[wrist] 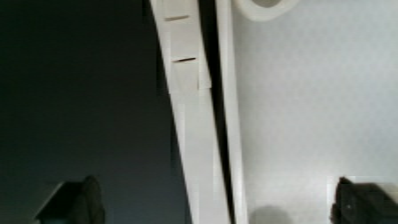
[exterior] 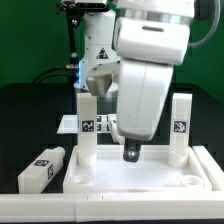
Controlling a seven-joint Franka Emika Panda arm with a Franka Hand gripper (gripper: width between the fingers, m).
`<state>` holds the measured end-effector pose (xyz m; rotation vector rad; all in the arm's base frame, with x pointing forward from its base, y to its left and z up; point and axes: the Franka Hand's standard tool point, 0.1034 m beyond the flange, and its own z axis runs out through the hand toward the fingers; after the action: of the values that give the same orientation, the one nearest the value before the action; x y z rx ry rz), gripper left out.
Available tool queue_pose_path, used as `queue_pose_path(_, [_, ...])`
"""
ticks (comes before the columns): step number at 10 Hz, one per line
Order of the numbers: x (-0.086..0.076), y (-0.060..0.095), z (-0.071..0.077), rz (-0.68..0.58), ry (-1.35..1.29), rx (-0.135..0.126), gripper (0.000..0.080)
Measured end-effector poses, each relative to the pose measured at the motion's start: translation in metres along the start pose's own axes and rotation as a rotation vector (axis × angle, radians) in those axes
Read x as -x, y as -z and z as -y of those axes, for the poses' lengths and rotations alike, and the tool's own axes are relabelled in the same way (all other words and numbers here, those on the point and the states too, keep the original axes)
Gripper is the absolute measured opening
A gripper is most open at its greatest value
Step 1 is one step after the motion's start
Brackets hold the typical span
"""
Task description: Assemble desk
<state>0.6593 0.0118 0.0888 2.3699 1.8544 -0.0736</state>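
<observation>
Black table (exterior: 20, 130), green backdrop. Pincer (exterior: 132, 153) spread wide, pinching nothing, just over the wide flat white plastic tabletop (exterior: 150, 178). One upright white square-section tagged leg (exterior: 88, 125) stands beside the pincer toward the exterior view's left, another upright leg (exterior: 181, 125) opposite, both at tabletop corners. A third leg (exterior: 42, 167) lies on the table, farther out past the first.

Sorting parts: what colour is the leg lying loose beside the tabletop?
White leg, black-and-white tags; exterior view.
</observation>
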Motion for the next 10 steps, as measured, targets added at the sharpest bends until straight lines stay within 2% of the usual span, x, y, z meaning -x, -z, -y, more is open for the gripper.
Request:
queue_pose_path(3, [0.000, -0.002, 0.000, 0.002, -0.245, -0.005, 0.0649])
queue_pose_path(4, [0.004, 0.015, 0.007, -0.001, -0.286, -0.012, 0.0649])
queue_pose_path(5, [0.010, 0.039, 0.026, -0.013, -0.392, -0.018, 0.0649])
queue_pose_path(6, [0.015, 0.052, 0.042, -0.024, -0.459, -0.017, 0.0649])
queue_pose_path(7, [0.015, 0.049, 0.043, -0.030, -0.512, -0.011, 0.0649])
queue_pose_path(10, [0.014, 0.046, 0.043, -0.027, -0.603, -0.014, 0.0649])
